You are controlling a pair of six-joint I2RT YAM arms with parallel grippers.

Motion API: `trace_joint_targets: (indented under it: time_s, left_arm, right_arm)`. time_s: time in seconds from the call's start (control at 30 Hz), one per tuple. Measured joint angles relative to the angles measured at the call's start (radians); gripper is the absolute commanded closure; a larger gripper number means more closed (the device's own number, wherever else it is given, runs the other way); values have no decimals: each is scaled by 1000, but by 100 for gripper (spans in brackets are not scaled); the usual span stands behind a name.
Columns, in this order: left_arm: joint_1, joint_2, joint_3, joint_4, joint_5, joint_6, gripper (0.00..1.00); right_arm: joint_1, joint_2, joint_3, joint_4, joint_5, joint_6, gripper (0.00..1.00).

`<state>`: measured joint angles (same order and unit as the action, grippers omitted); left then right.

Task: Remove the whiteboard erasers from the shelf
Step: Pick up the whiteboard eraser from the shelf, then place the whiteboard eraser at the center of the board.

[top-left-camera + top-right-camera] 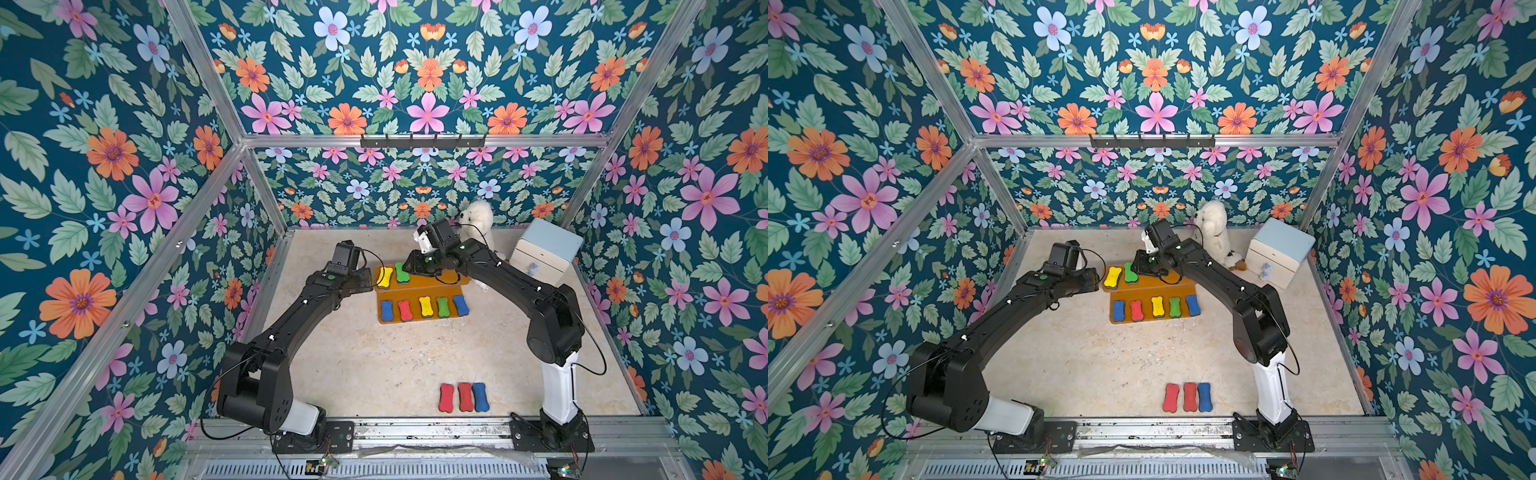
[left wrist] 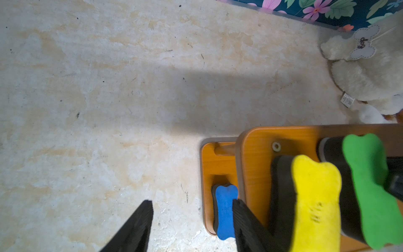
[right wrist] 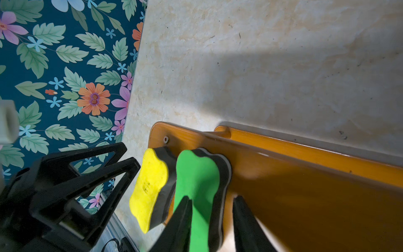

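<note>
The orange-brown shelf [image 1: 428,286] stands at the back middle of the table. On its upper tier lie a yellow eraser [image 1: 385,277] and a green eraser [image 1: 401,272]. The lower tier carries a row of several erasers [image 1: 425,306]. My right gripper [image 3: 213,197] straddles the green eraser [image 3: 196,174], open, with a gap showing beside one finger. My left gripper [image 2: 192,201] is open and empty at the shelf's left end, one finger over a blue eraser [image 2: 224,209]. Two red erasers [image 1: 446,397] and a blue one [image 1: 480,397] lie near the front edge.
A white plush dog [image 1: 478,224] sits behind the shelf, close to my right arm. A white-and-light-blue drawer box [image 1: 544,251] stands at the back right. The floral wall [image 3: 65,87] is close to the shelf's left end.
</note>
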<state>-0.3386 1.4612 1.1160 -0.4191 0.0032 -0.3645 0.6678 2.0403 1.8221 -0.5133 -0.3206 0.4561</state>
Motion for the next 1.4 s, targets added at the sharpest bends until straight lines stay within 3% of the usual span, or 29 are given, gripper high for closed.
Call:
trace_joint_targets:
  time_s: [0.7, 1.1, 1.4]
  left_arm:
    - [10, -18, -21, -5, -3, 3, 36]
    - [9, -113, -77, -10, 23, -8, 35]
    - [9, -158, -109, 7, 25, -34, 35]
  right_arm:
    - [10, -106, -206, 177, 6, 79, 100]
    - [107, -294, -345, 227, 168, 205, 100]
    - [212, -569, -670, 323, 333, 364, 100]
